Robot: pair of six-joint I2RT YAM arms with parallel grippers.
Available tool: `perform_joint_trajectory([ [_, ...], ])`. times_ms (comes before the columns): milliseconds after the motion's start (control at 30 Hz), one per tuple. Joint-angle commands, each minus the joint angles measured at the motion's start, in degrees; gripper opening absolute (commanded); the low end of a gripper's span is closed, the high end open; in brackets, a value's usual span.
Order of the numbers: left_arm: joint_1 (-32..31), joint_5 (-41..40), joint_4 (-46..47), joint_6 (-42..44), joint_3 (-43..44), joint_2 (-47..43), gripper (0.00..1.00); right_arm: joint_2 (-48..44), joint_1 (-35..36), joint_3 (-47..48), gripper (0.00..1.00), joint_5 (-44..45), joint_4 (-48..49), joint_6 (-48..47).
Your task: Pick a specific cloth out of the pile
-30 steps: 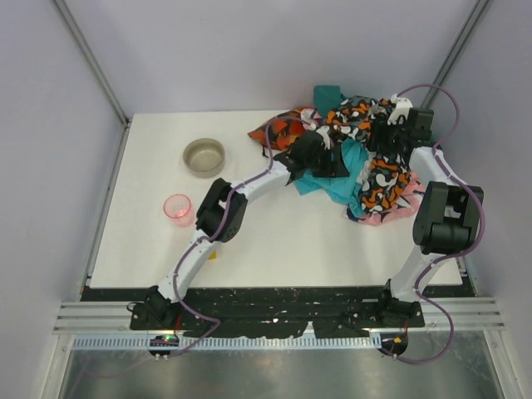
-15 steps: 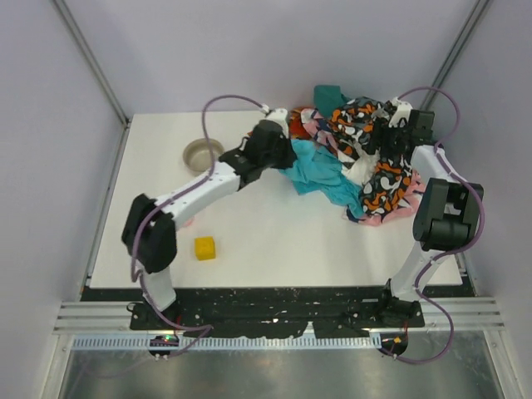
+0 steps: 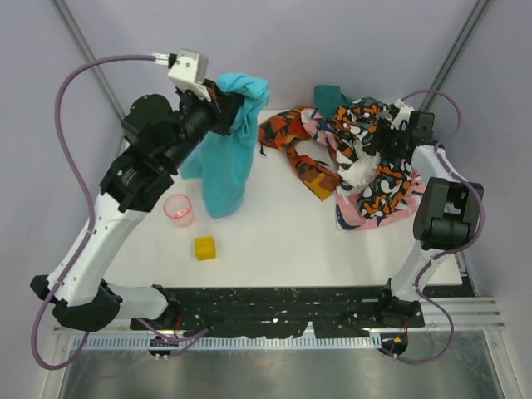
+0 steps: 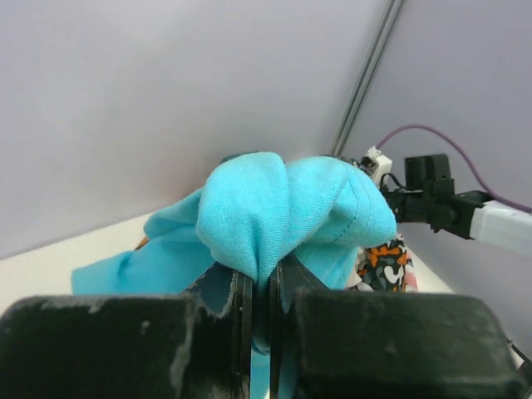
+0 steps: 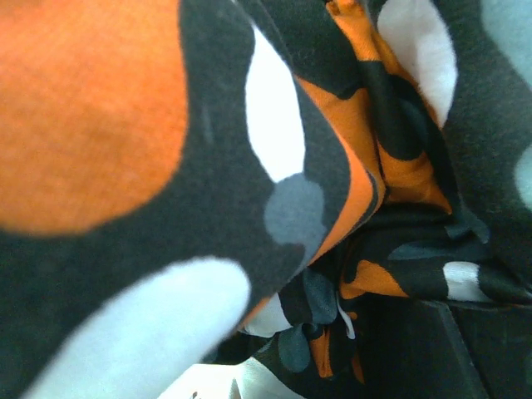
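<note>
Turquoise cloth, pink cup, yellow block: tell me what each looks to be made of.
Turquoise cloth: soft matte fabric, likely knit; fine weave and a stitched seam show, and it hangs limp. Pink cup: probably tinted translucent plastic; the table shows through. Yellow block: opaque, matte; wood, foam or plastic, cannot tell.

I find a white worktop enclosed on three sides by plain, pale lilac-grey panels: a back wall, a left wall and a right wall. A slim grey metal strut runs down the joint at the back-left corner. A second strut runs down the back-right. Along the worktop's near edge I note a scuffed black strip, then a ribbed aluminium rail, then a dull metal sheet. Lighting is even and diffuse, and shadows on the worktop are faint.
</note>
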Motion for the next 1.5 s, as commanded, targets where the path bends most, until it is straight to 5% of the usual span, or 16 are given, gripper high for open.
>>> perform_joint_trajectory([
  [0, -1.1, 4.54, -4.07, 3.68, 6.1, -1.07, 0.0, -1.03, 0.09, -0.27, 0.8, 1.93, -1.16, 2.41],
  [333, -1.54, 0.86, -6.54, 4.47, 6.91, -0.8, 0.0, -3.57, 0.09, -2.55, 0.82, 1.24, -0.9, 2.41],
  [667, -3.38, -6.98, 0.92, -2.55, -29.35, -14.41, 0.0, -14.47, 0.26, -5.54, 0.84, 4.21, -4.23, 0.39],
  [867, -3.83, -2.93, 3.39, -8.35, -37.66, -12.77, 0.0, -24.04, 0.17, -7.39, 0.97, 6.24, -5.55, 1.8],
  [933, -4.09, -1.27, 6.36, -9.41, -39.5, -8.73, 0.01, -26.85, 0.17, -8.18, 0.95, 6.68, -5.82, 2.41],
  [967, -4.18, 0.74, 7.77, -10.11, -40.12, -6.28, 0.17, -27.48, 0.26, -8.18, 0.95, 7.12, -6.69, 2.41],
  [1000, -4.44, 2.24, 8.66, -10.38, -40.13, -3.73, 0.49, -29.05, 0.44, -7.83, 0.95, 7.47, -7.3, 2.33],
  [1100, -6.46, 1.91, 6.22, -11.08, -38.47, 3.14, 0.99, -32.13, 0.35, -6.25, 0.95, 11.32, -12.4, 5.75],
  [1233, -10.94, -7.12, -1.25, -9.6, -35.21, 2.46, 1.0, -36.88, 0.44, -3.7, 0.95, 12.48, -18.99, 11.54],
  [1467, -12.18, -17.94, -5.57, -11.87, -44.06, -20.53, 1.0, -46.54, 0.35, -9.23, 0.95, 15.91, -23.66, 16.04],
])
